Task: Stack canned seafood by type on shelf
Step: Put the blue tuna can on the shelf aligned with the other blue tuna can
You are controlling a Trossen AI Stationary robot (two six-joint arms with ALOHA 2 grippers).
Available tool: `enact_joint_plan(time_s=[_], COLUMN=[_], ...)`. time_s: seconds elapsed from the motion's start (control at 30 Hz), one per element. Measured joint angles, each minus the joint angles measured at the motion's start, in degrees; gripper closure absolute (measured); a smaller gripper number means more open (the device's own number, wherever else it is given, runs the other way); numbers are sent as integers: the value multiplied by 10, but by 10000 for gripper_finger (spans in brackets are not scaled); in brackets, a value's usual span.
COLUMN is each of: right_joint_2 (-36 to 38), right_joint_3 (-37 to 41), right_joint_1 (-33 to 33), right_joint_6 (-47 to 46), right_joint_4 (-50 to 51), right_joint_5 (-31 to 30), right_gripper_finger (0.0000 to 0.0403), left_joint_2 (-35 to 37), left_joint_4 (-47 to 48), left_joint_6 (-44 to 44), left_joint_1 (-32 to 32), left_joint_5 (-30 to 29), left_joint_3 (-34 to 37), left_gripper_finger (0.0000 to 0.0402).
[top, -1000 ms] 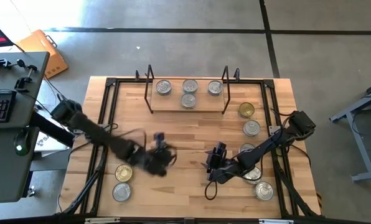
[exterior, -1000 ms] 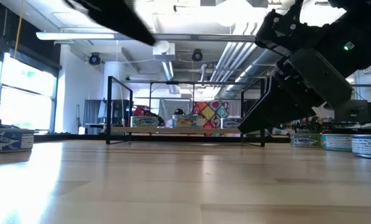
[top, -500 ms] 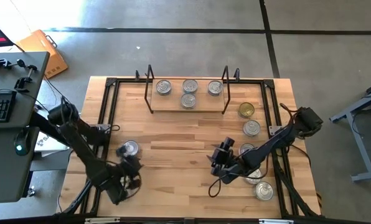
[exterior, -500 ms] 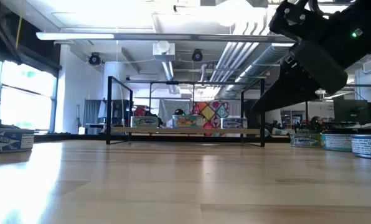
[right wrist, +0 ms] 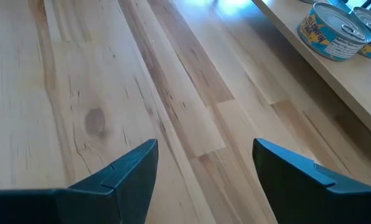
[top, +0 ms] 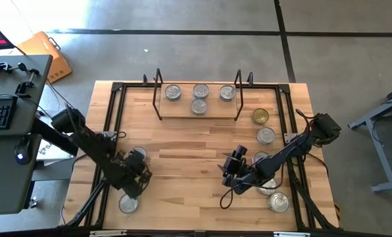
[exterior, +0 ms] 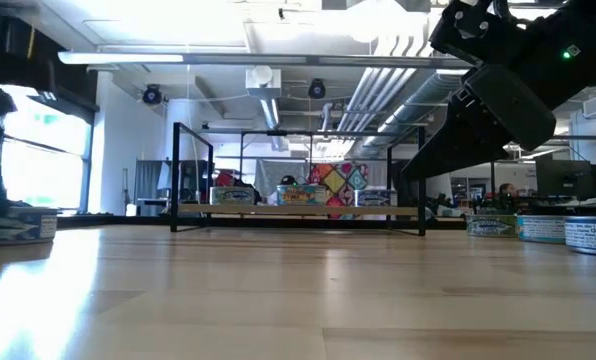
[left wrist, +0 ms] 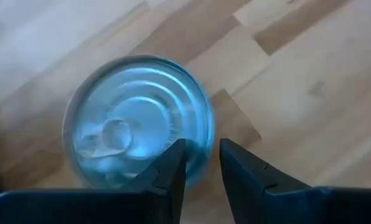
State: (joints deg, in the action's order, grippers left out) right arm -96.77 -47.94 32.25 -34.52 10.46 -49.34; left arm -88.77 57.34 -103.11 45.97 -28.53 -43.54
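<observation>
Tins are what I am after, and the one that matters now sits just to one side of my left fingertips (left wrist: 201, 165). From my left wrist, the silver tin (left wrist: 136, 121) lies top-up on the wooden table (top: 189, 148), pull tab showing, its rim just beyond my fingertips and a little to one side of the gap. My left fingers (left wrist: 173, 171) stand close together with only a narrow slot between them, far narrower than the tin; they grip nothing that I can see.

From above, my left gripper (top: 133, 179) hangs at the near-left part of the table, beside that spot, with one silver tin (top: 138, 156) just behind it and another (top: 128, 204) just in front. A round tin has no long axis to line up with: its axis stands upright, flat faces up and down, so any approach across its width serves equally. I judge I would have to spread my fingers before I could take it by the sides.

My right gripper (top: 234, 166) waits over the middle-right of the table, fingers wide apart and empty, with a column of tins (top: 266, 135) along the right edge beside it.

The shelf (top: 197, 108) stands at the far edge, well apart from both grippers, with four silver tins (top: 199, 91) already on its board. My left arm is plainly the nearer one to the left-hand tins.
</observation>
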Motion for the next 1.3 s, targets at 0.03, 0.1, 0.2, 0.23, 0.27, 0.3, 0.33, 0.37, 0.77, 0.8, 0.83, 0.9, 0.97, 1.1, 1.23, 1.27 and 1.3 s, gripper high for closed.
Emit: enact_joint_plan(time_s=[0.03,0.1,0.2,0.23,0.27,0.3,0.33,0.37,0.77,0.8,0.83,0.9,0.97,1.1,1.23,1.27,1.3], right_joint_2=[0,0,0,0,0,0,0,0,0,0,0,0,0,-1,-1,-1,-1], right_joint_3=[0,0,0,0,0,0,0,0,0,0,0,0,0,0,0,0,0], right_joint_1=[0,0,0,0,0,0,0,-1,-1,-3,-4,-7,-9,-9,-7,-7,-7], right_joint_6=[0,0,0,0,0,0,0,0,0,0,0,0,0,0,2,5,8], right_joint_4=[0,-1,-7,-9,-10,-11,-14,-14,-28,-29,-29,-30,-31,-34,-36,-39,-41], right_joint_5=[0,0,0,0,0,0,0,0,3,3,3,3,3,3,3,3,3], right_gripper_finger=[149,149,149,149,149,149,149,149,149,149,149,149,149,149,149,149,149], left_joint_2=[0,2,1,0,-1,-1,-1,-1,-1,-1,-1,-1,-6,-29,-61,-69,-78], left_joint_4=[-15,-61,-178,-217,-258,-306,-352,-394,-609,-592,-569,-527,-495,-465,-498,-507,-517], left_joint_6=[9,46,140,186,237,290,342,391,879,885,884,877,873,881,903,901,899], left_joint_1=[-12,-36,-66,-75,-85,-93,-101,-107,-105,-104,-106,-110,-113,-119,-131,-133,-135], left_joint_5=[-11,-43,-89,-98,-105,-107,-110,-110,-60,-61,-61,-63,-65,-59,-35,-36,-41], left_joint_3=[10,24,26,27,28,28,28,27,27,27,27,27,27,27,25,25,24], left_gripper_finger=[320,329,342,345,348,349,350,351,333,326,320,305,292,279,288,295,303])
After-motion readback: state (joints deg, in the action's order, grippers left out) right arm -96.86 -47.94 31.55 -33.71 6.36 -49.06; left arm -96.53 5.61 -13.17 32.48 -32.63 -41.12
